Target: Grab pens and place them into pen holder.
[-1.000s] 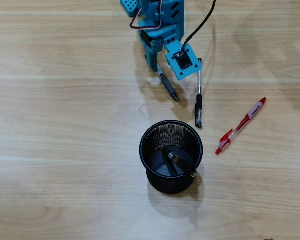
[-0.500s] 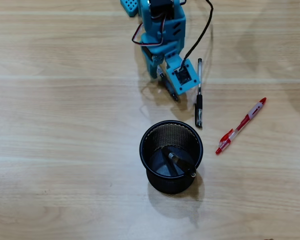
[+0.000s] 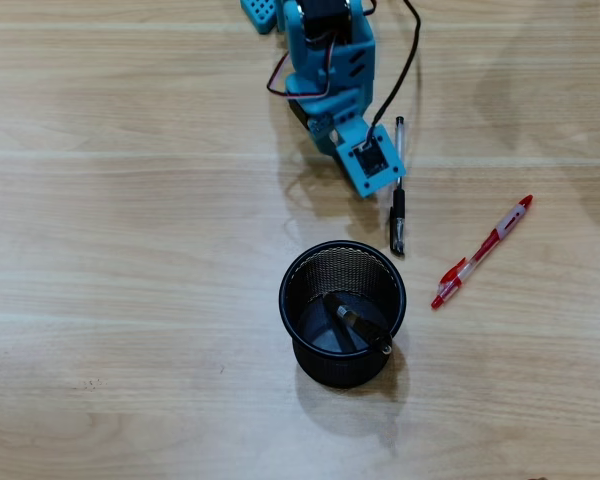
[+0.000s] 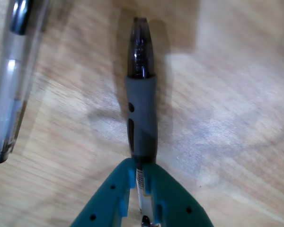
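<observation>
In the overhead view the round black wire-mesh pen holder [image 3: 342,314] stands upright on the pale wooden table [image 3: 130,250], below the blue arm [image 3: 330,70], and a black-and-clear pen [image 3: 358,330] already leans inside it with its end against the right-hand wall. Up and to the right of the cup, a second black-and-clear pen [image 3: 398,200] lies on the wood, almost straight up and down in that view, its upper end partly hidden by the blue camera block on the wrist. Further right, well apart from the cup, a slim red-and-clear pen with white [image 3: 483,250] lies slanted, its lower end pointing toward the holder. In the wrist view, the clear barrel of that second black pen [image 4: 12,80] runs down the far left edge. Near the middle, the two teal fingers of the gripper [image 4: 141,177] come up from the bottom edge and are clamped together on the barrel of a third pen with a dark grey rubber grip [image 4: 142,113]. This pen sticks straight out past the fingertips, its dark translucent tip [image 4: 140,47] pointing to the top of the view over the table.
</observation>
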Motion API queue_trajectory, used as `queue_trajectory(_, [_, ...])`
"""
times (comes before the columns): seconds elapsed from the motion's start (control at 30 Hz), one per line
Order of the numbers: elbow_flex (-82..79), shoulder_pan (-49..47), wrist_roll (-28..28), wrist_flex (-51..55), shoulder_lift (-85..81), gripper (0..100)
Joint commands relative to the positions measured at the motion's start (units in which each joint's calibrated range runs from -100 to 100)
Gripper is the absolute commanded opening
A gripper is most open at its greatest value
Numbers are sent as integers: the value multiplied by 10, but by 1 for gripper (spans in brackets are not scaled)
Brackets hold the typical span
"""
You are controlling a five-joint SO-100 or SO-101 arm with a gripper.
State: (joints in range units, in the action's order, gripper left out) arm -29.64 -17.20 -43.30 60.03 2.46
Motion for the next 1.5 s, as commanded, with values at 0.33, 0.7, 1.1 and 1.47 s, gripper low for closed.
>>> queue_trajectory(0.33, [16,11,0,1,-9,2])
queue_trajectory(0.7, [116,-6,65,164,-90,8])
queue_trajectory(1.1, [135,24,161,204,-102,3])
queue_trajectory(1.47, [48,49,176,98,-97,18])
